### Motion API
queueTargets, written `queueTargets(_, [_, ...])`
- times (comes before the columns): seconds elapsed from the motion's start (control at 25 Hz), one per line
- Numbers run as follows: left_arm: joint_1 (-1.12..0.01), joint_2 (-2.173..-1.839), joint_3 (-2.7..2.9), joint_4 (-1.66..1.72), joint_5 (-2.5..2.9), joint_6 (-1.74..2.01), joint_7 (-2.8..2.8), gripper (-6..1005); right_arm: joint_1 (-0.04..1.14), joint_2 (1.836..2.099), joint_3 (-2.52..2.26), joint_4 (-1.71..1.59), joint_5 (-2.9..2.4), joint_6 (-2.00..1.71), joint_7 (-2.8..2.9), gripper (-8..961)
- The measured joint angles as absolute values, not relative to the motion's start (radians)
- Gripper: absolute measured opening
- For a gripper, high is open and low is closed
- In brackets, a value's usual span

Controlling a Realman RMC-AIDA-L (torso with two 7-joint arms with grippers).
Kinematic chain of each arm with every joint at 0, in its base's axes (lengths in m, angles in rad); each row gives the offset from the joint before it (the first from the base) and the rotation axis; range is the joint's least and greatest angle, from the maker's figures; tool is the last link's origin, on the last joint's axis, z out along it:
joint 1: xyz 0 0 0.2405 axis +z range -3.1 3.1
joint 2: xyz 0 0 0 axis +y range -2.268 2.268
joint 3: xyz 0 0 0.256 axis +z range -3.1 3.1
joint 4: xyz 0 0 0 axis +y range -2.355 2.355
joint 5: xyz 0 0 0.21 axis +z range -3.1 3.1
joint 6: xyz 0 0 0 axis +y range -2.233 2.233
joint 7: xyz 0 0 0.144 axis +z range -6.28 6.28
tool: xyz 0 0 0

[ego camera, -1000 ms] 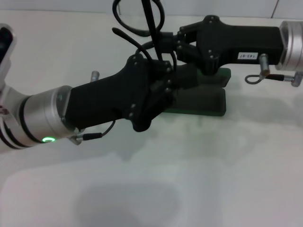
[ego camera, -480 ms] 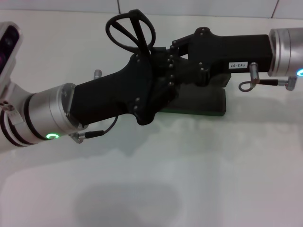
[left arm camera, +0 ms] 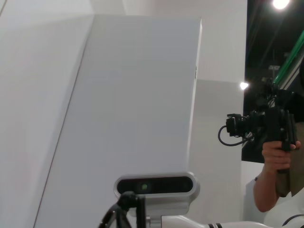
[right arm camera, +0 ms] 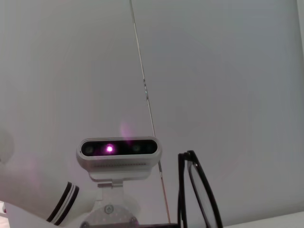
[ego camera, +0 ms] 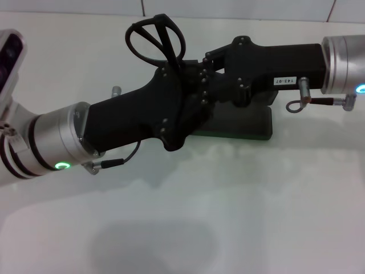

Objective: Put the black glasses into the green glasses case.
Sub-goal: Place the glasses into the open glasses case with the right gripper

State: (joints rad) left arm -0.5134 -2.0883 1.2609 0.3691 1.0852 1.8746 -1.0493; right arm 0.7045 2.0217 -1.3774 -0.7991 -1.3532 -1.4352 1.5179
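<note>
right now the glasses [ego camera: 157, 40] stand upright, loops above the two pincers meeting over the green case [ego camera: 242, 123] on the white table [ego camera: 228, 194]; left pincer [ego camera: 191, 85] and right pincer [ego camera: 212, 67] both touch them, though whether either grips, i cannot tell; the case lies directly below.

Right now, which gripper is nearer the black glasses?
Right, narrowly. The right gripper sits right under the black glasses, which stick up from it. The left gripper meets it from the other side, above the green glasses case.
</note>
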Motion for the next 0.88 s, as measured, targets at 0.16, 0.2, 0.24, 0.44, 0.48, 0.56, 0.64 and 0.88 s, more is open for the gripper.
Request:
queueTargets(0.16, [-0.5,-2.082,1.261,0.361,1.088,1.874,-1.049,36,0.698,2.022,-1.373,-0.799,-1.353,-1.426,1.521,42])
queueTargets(0.2, [-0.493,-2.081,1.261,0.359,1.088,1.875,-1.049,36,0.696,2.022,-1.372,-0.799,-1.353,-1.419,1.523,42])
queueTargets(0.24, [-0.488,-2.08,1.26,0.359,1.088,1.879,-1.049,36,0.692,2.022,-1.371,-0.799,-1.353,-1.415,1.523,42])
queueTargets(0.44, [-0.462,-2.069,1.259,0.369,1.088,1.923,-1.046,36,0.668,2.018,-1.367,-0.803,-1.353,-1.395,1.523,43])
queueTargets(0.48, [-0.454,-2.066,1.255,0.369,1.087,1.937,-1.043,36,0.667,2.015,-1.367,-0.804,-1.355,-1.392,1.525,43])
queueTargets(0.56, [-0.439,-2.058,1.243,0.369,1.086,1.959,-1.04,36,0.663,2.013,-1.367,-0.813,-1.381,-1.384,1.533,43])
queueTargets(0.64, [-0.422,-2.048,1.224,0.369,1.086,1.982,-1.04,37,0.656,2.013,-1.367,-0.856,-1.462,-1.363,1.567,44])
queueTargets(0.88, [-0.361,-2.026,1.151,0.37,1.084,2.01,-1.039,37,0.627,2.022,-1.453,-1.172,-1.881,-1.272,1.842,45])
